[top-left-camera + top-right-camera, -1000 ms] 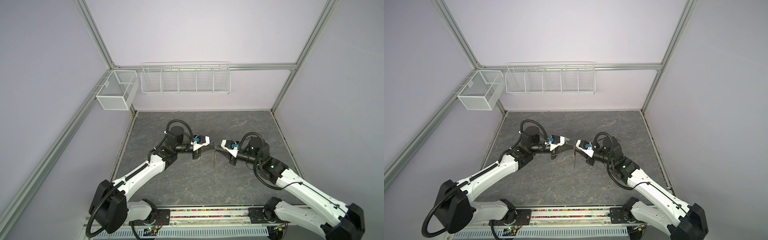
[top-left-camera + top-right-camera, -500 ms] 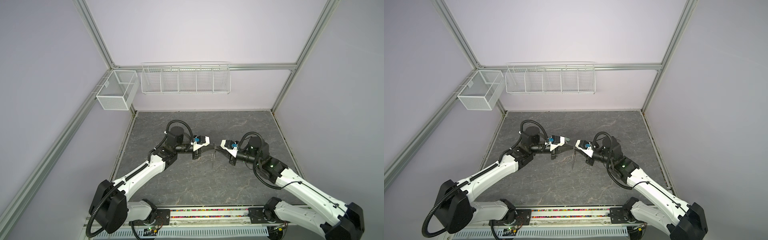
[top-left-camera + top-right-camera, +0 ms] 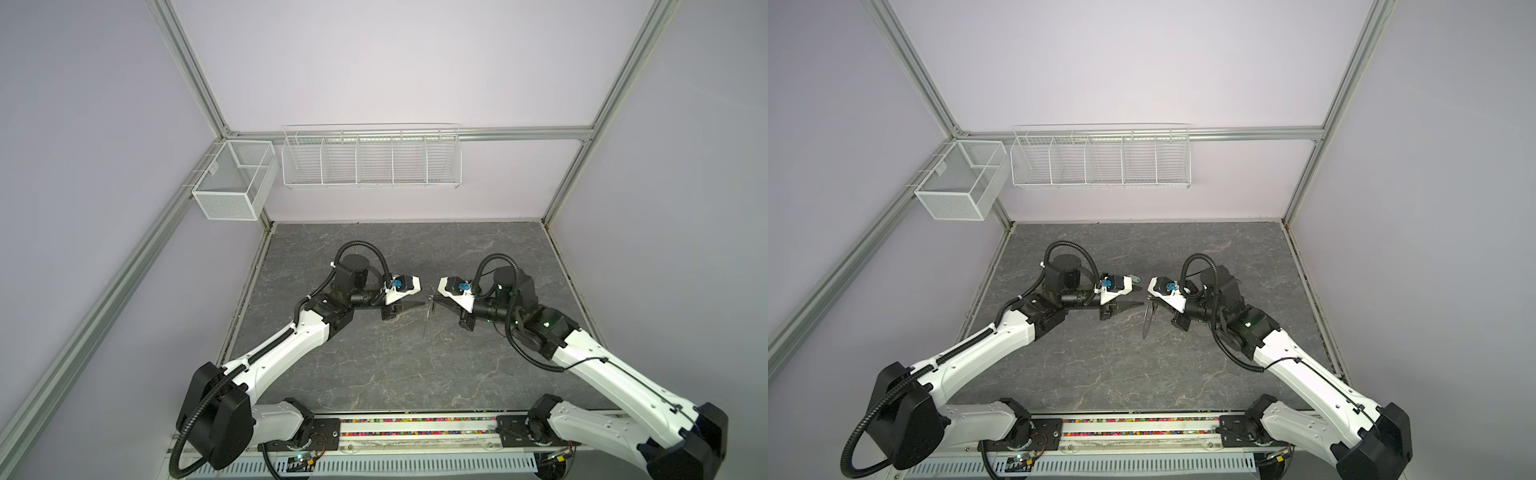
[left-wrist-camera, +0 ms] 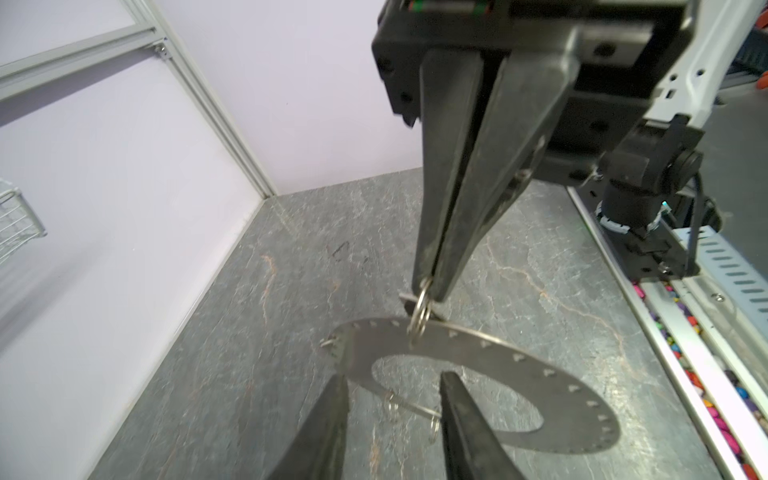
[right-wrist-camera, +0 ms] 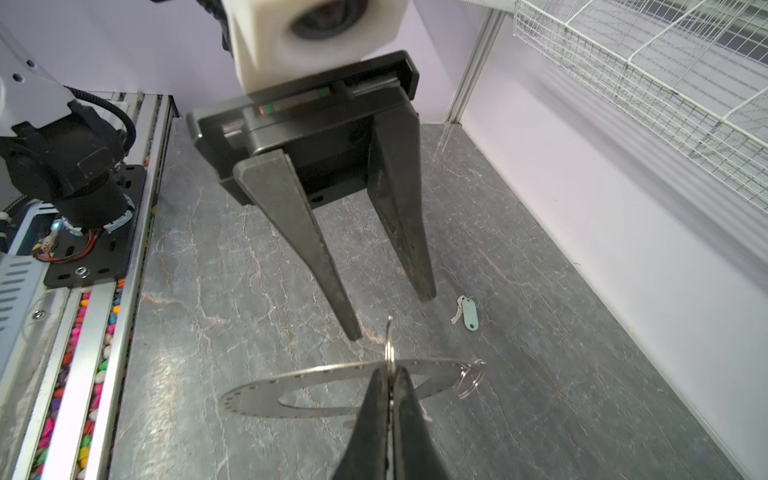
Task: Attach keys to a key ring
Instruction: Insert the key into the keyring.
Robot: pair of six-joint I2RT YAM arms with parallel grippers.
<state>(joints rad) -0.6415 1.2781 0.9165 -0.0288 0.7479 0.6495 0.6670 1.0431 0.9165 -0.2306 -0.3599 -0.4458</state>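
Observation:
The key ring (image 4: pixel 582 399) is a flat grey disc with a wide hole and tiny rim holes. It hangs above the table from a small wire loop (image 5: pixel 389 345). My right gripper (image 5: pixel 389 374) is shut on that loop. In both top views the disc shows edge-on (image 3: pixel 428 318) (image 3: pixel 1147 320) below the right gripper (image 3: pixel 1148 298). My left gripper (image 4: pixel 394 376) is open, its fingers either side of the disc's near rim and apart from it. One of the keys, with a pale green tag (image 5: pixel 469 313) (image 3: pixel 1133 277), lies on the table behind the left gripper.
More wire loops (image 5: pixel 469 380) hang from the disc's rim. Two white wire baskets (image 3: pixel 372 158) (image 3: pixel 232 183) are mounted on the back and left wall frames. A rail with coloured beads (image 3: pixel 415 428) runs along the table's front edge. The grey stone-patterned table (image 3: pixel 395 374) lies between the arms.
My left gripper has opened and let go of the ring. My right gripper has shut on the wire loop, and the disc now hangs from it alone.

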